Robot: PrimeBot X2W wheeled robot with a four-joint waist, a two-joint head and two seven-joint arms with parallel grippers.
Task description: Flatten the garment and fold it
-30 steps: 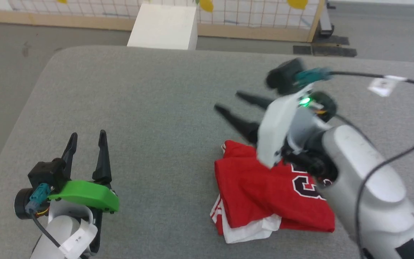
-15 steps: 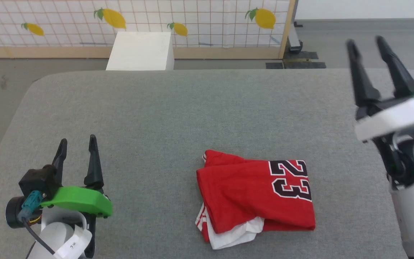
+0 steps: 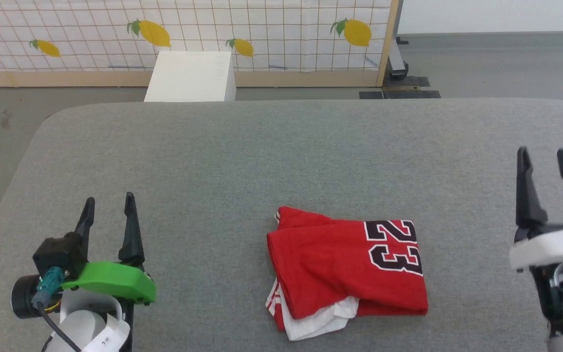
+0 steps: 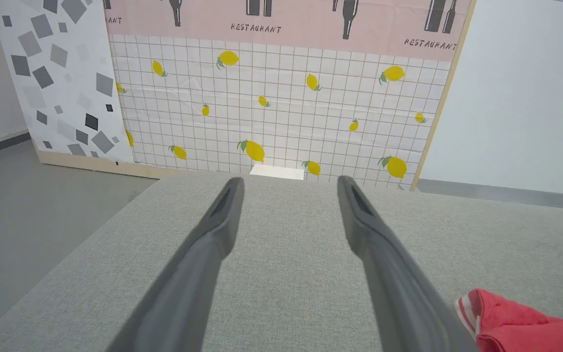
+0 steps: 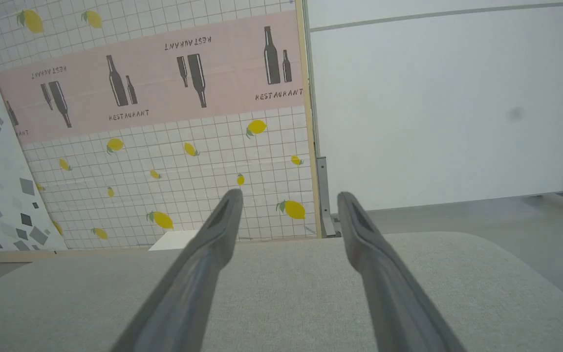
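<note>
Standing on the floor just behind the far edge of the grey padded table (image 3: 203, 161), a white box (image 3: 191, 76) shows a plain closed top; I cannot tell if it opens or has something inside. Behind it is a partition with lemon print (image 3: 262, 29).

The garment (image 3: 340, 274) lies on the table near the front edge, a little right of the middle in the head view. It is folded into a compact, almost rectangular packet. The top layer is red with soft wrinkles, and the number 23, black with a white outline, sits on its right part, turned sideways. At the lower left corner a white sleeve with red stripes comes out from under the red layer. In the left wrist view 1 red corner of it (image 4: 516, 322) shows at the lower right.

The left gripper (image 3: 109, 198) is over the table at the lower left, well apart from the garment, its 2 dark fingers spread with nothing between them. The right gripper (image 3: 542, 150) is at the right side, also apart from the garment, fingers spread and empty
</note>
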